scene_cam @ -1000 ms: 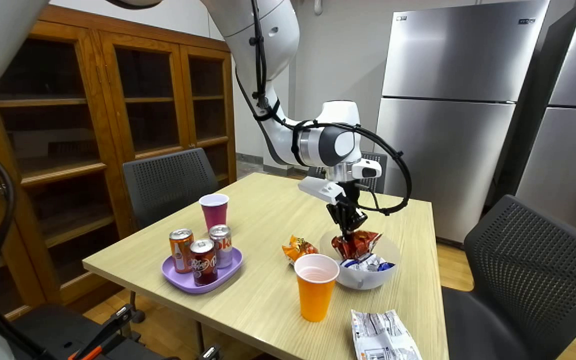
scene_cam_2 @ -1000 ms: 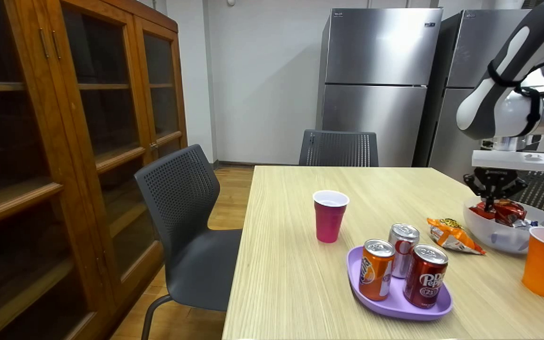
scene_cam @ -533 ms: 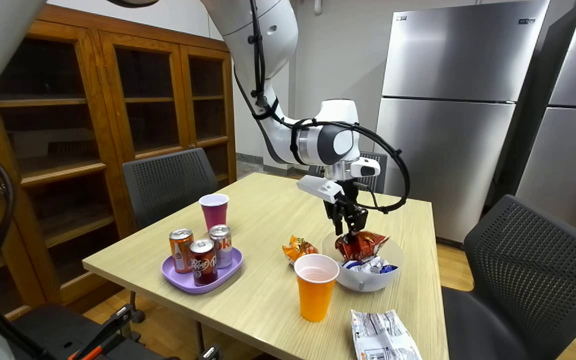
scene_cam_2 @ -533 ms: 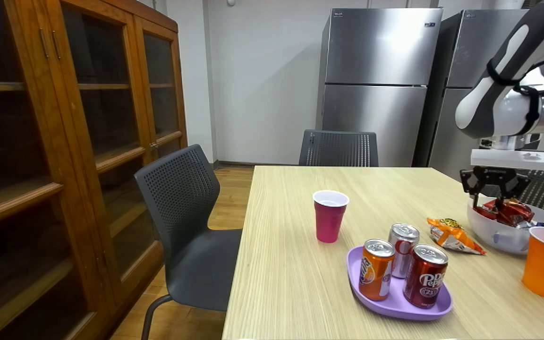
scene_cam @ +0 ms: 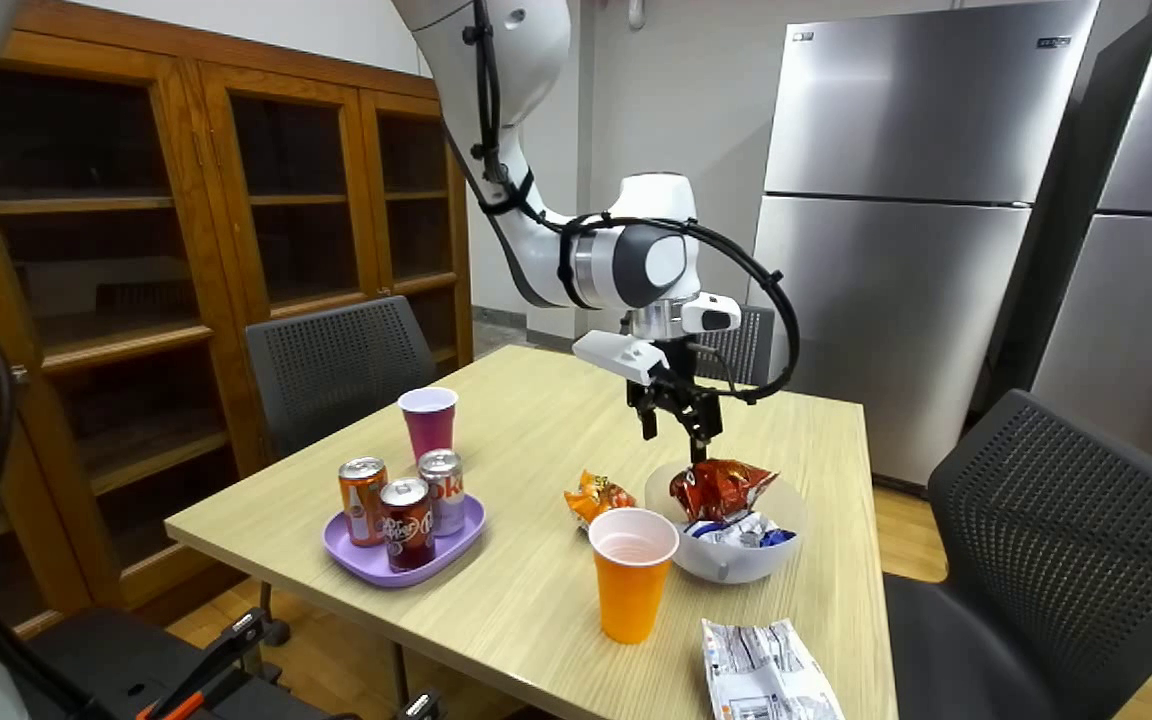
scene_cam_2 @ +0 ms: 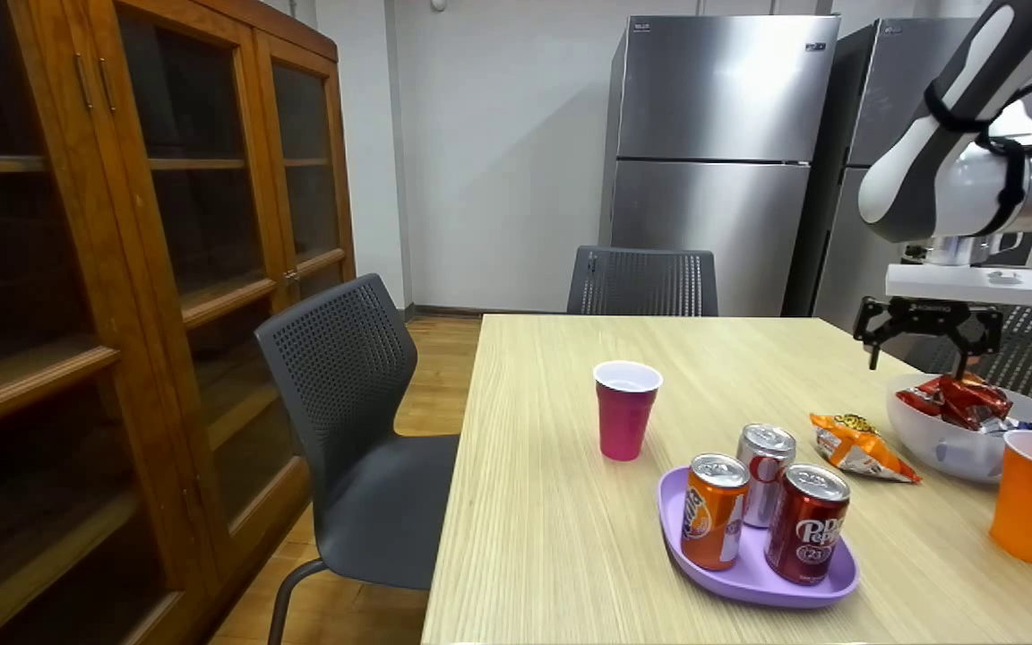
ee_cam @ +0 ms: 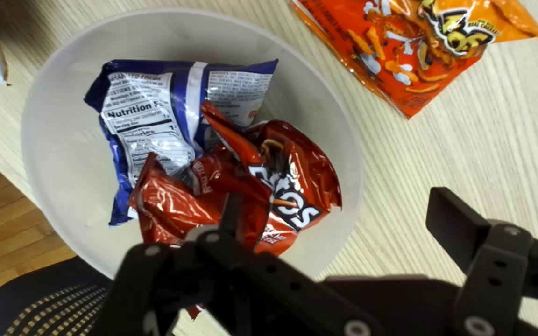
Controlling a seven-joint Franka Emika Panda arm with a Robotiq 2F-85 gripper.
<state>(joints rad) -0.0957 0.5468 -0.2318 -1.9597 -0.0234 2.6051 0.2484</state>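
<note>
Left to right, wrist view: a translucent bowl (ee_cam: 54, 149) is occupied by a blue packet (ee_cam: 175, 107), over which a red packet (ee_cam: 255, 200) is partly lapped. The red packet is judged to be light and pliable, with slick, crinkling foil and brittle contents likely to be crushed by a hard squeeze; a hold would best be taken at the raised fold (ee_cam: 231, 137) across its middle rather than on the puffed body. The pincer (scene_cam_2: 917, 367) is spread wide, with nothing held between its fingers: one finger is positioned over the red packet, whether in contact or just apart cannot be told, while the other is suspended beyond the bowl's rim, above the desk (scene_cam_2: 552, 520).

Counts, left to right in an exterior view: one wooden cabinet (scene_cam: 188, 200); one purple tray (scene_cam: 356, 563), by which are borne one orange can (scene_cam: 361, 505), one dark red can (scene_cam: 408, 530) and one silver can (scene_cam: 446, 500), three in all; one magenta cup (scene_cam: 430, 430), set behind the tray; one orange packet (scene_cam: 598, 495), laid just beside the bowl; one orange cup (scene_cam: 631, 590), stood upright near it; one bowl, in which one blue packet and at least one red packet are contained (a second cannot be ruled out); one silver packet (scene_cam: 771, 670), cut off by the lower edge; two refrigerators (scene_cam: 916, 300), placed in the background.
</note>
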